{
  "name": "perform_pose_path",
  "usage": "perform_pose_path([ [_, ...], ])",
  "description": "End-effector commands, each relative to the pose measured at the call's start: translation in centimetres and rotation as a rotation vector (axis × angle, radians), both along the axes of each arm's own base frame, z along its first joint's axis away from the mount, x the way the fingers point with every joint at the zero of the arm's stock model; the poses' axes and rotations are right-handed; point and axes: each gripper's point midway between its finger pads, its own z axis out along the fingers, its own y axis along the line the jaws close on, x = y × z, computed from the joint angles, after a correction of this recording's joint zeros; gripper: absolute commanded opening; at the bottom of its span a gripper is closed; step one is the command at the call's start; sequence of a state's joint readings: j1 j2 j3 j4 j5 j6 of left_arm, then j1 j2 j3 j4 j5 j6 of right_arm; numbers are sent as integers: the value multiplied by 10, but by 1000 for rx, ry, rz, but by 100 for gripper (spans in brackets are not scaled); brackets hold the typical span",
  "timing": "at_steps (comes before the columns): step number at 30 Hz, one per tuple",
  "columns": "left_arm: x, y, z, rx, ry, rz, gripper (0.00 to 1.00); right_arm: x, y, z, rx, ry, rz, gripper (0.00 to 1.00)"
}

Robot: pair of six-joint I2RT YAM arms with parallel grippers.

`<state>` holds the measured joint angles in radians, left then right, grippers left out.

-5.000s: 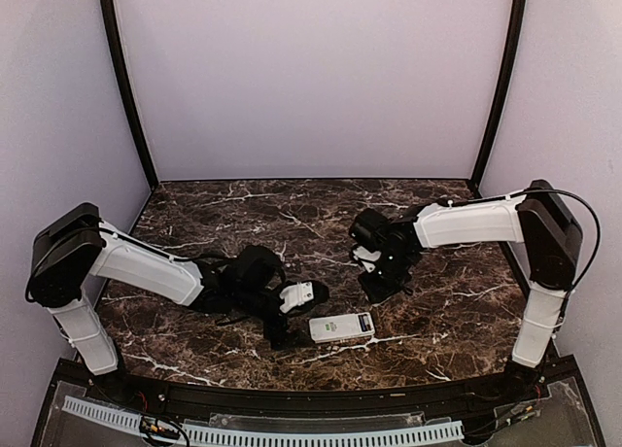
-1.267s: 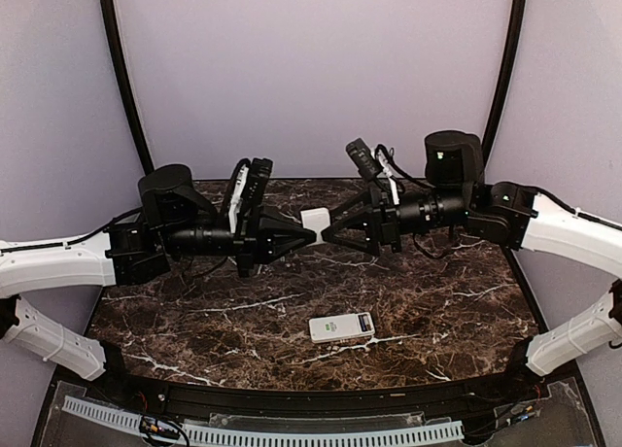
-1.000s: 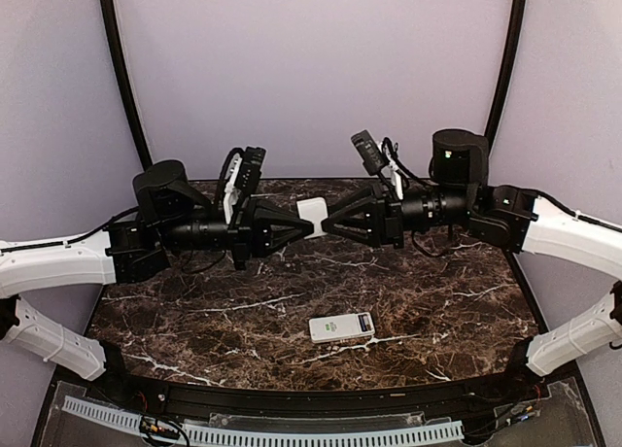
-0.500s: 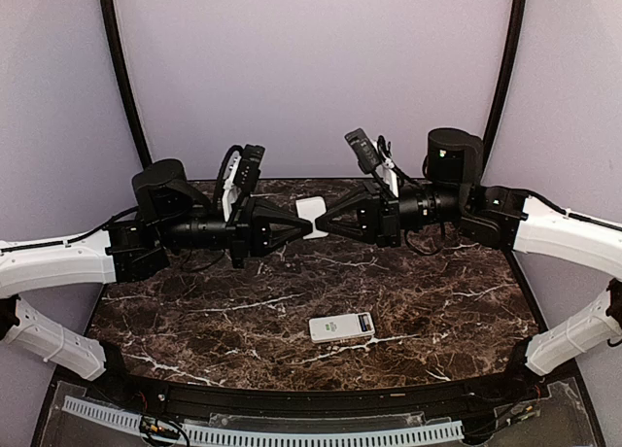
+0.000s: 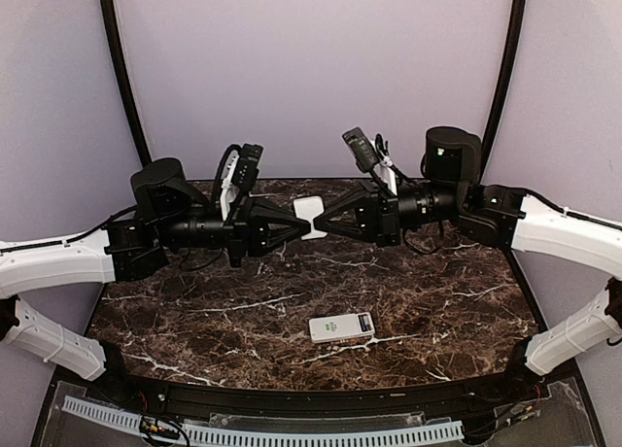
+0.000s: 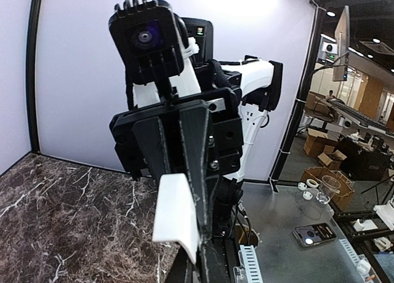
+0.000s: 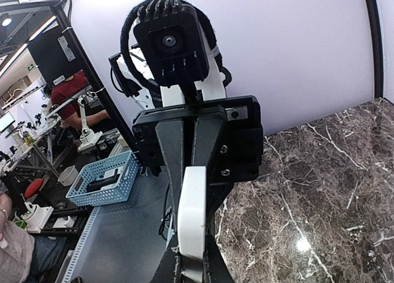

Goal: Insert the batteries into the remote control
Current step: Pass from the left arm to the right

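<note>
The table (image 5: pixel 194 321) has a dark brown marble look with white veins, and its polished, glossy face throws back the lamp light. The remote control (image 5: pixel 341 326) is smooth white plastic with a greyish window. The cover (image 5: pixel 311 214) is plain white plastic, smooth with a soft satin sheen. The left end effector (image 5: pixel 299 223) and the right end effector (image 5: pixel 324 222) are dull, matt black plastic, set with small bright metal screws (image 7: pixel 223 149). The arm shells (image 5: pixel 58 262) are smooth white plastic, slightly shiny; the joints are matt black. The walls (image 5: pixel 311 78) are pale lilac, flat and matt. A slotted white plastic strip (image 5: pixel 262 432) edges the near side.
</note>
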<state>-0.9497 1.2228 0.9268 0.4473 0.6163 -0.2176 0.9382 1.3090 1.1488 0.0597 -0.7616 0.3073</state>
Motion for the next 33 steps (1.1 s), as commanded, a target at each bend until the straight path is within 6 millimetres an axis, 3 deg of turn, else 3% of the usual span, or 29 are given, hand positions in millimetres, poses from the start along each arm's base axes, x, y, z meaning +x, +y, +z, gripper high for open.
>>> perform_pose_path([
  [1, 9, 8, 12, -13, -78, 72, 13, 6, 5, 1, -24, 86, -25, 0],
  [4, 12, 12, 11, -3, -113, 106, 26, 8, 7, -5, -44, 124, -32, 0],
  [12, 15, 19, -2, 42, -140, 143, 38, 22, 5, -18, -85, 203, -85, 0],
  [21, 29, 32, -21, 115, -196, 248, 65, 43, -8, -37, -166, 309, -197, 0],
  [25, 40, 36, -47, 225, -249, 301, 70, 56, -22, -67, -250, 423, -286, 0],
  [29, 55, 35, -99, 411, -251, 325, 74, 66, -42, -114, -335, 587, -368, 0],
  [33, 54, 29, -148, 542, -212, 265, 76, 66, -57, -160, -381, 730, -402, 0],
])
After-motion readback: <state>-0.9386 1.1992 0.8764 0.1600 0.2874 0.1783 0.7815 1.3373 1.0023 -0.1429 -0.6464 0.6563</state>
